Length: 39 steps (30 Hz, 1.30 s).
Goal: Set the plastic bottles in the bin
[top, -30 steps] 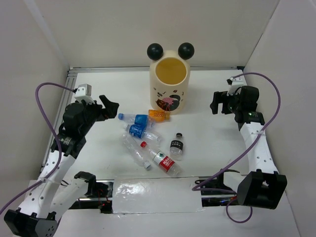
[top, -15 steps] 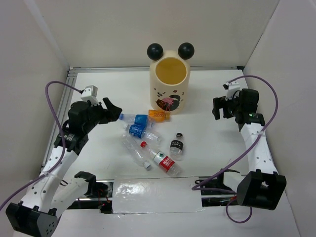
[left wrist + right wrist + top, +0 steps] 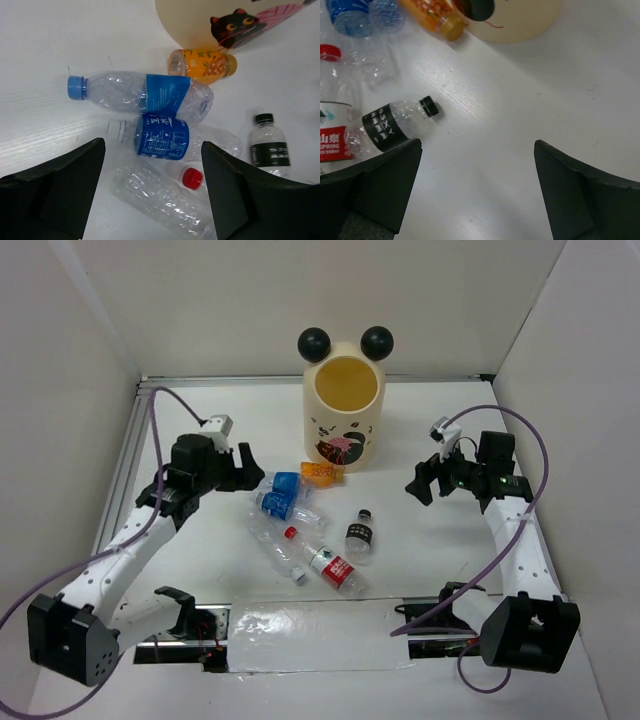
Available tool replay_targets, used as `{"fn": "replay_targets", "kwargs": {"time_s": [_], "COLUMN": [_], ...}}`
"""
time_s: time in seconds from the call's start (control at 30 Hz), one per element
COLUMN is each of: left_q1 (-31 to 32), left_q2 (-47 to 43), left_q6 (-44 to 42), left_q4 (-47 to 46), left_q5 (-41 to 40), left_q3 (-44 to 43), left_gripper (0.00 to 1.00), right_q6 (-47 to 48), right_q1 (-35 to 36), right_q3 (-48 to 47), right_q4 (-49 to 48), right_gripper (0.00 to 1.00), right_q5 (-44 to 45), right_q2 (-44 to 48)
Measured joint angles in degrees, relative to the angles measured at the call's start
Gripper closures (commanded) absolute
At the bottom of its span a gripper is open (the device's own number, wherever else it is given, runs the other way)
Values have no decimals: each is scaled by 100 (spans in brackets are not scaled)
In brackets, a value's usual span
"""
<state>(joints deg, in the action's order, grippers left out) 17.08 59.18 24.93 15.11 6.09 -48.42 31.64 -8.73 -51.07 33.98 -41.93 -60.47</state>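
Note:
The cream bin with two black ball ears stands at the back middle; its printed side shows in the left wrist view. Several plastic bottles lie in front of it: an orange one, two blue-labelled ones, an unlabelled clear one, a red-labelled one and a black-labelled one. My left gripper is open and empty, just left of the blue-labelled bottles. My right gripper is open and empty, right of the black-labelled bottle.
White walls enclose the table on three sides. A clear plastic sheet lies along the near edge between the arm bases. Purple cables loop from both arms.
My left gripper has moved right toward the blue-labelled bottles. My right gripper has moved left and down toward the black-labelled bottle. The bottles have not moved.

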Motion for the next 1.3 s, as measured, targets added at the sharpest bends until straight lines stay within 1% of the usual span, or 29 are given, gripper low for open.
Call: {"fn": "replay_targets", "kwargs": {"time_s": [0.17, 0.2, 0.27, 0.33, 0.37, 0.43, 0.47, 0.5, 0.53, 0.6, 0.67, 0.7, 0.77, 0.9, 0.93, 0.97, 1.07, 1.17, 1.23, 1.3], "left_q1": [177, 186, 184, 181, 181, 203, 203, 205, 208, 214, 223, 225, 225, 205, 181, 177, 146, 138, 111, 98], "left_q2": [920, 1169, 1797, 2367, 2570, 2671, 2621, 2546, 2468, 2389, 2472, 2549, 2787, 3311, 3595, 3652, 4216, 4529, 4671, 4857], "left_q6": [-863, -988, -894, -522, -9, 944, 1486, 1993, 2509, 3331, 4011, 4264, 4730, 5195, 5318, 5333, 5381, 5445, 5464, 5464], "left_q4": [-79, -24, 282, 723, 960, 1397, 1635, 1794, 1950, 2227, 2472, 2538, 2621, 2463, 2441, 2420, 2459, 2382, 2380, 2385], "left_q5": [-136, -138, -192, -387, -577, -907, -1049, -1150, -1220, -1294, -1329, -1342, -1384, -1458, -1484, -1486, -1644, -1810, -1895, -1963], "left_q3": [-304, -455, -1043, -1779, -2122, -2452, -2498, -2463, -2387, -2223, -2186, -2186, -2216, -2232, -2337, -2358, -2752, -2940, -3029, -3161], "left_gripper": [10, 15, 17, 15, 15, 12, 9, 9, 7, 6, 6, 4, 4, 4, 4, 4, 4, 8, 15, 19], "right_q6": [85, 92, 111, 133, 153, 181, 188, 188, 177, 153, 122, 105, 98, 101, 101, 103, 101, 103, 103, 101], "right_q1": [267, 297, 315, 323, 323, 323, 323, 323, 323, 323, 323, 323, 321, 289, 280, 273, 232, 199, 177, 170], "right_q3": [94, 94, 94, 92, 92, 92, 94, 98, 105, 142, 195, 205, 208, 210, 216, 232, 302, 352, 363, 363], "right_q4": [13, 11, 15, 22, 20, 15, 9, -7, -15, -48, -50, -46, -55, -52, -52, -52, -39, -42, -42, -42], "right_gripper": [0, 0, 0, 0, 0, 0, 0, 0, 0, 0, 0, 0, 0, 0, 0, 0, 0, 0, 0, 0], "right_q5": [-247, -249, -243, -199, -170, -118, -92, -70, -63, -57, -50, -46, -42, -37, -35, -35, -33, -35, -44, -52], "right_q2": [-114, -153, -212, -238, -243, -240, -240, -236, -234, -225, -223, -223, -219, -210, -199, -186, -111, -31, 0, 2]}}
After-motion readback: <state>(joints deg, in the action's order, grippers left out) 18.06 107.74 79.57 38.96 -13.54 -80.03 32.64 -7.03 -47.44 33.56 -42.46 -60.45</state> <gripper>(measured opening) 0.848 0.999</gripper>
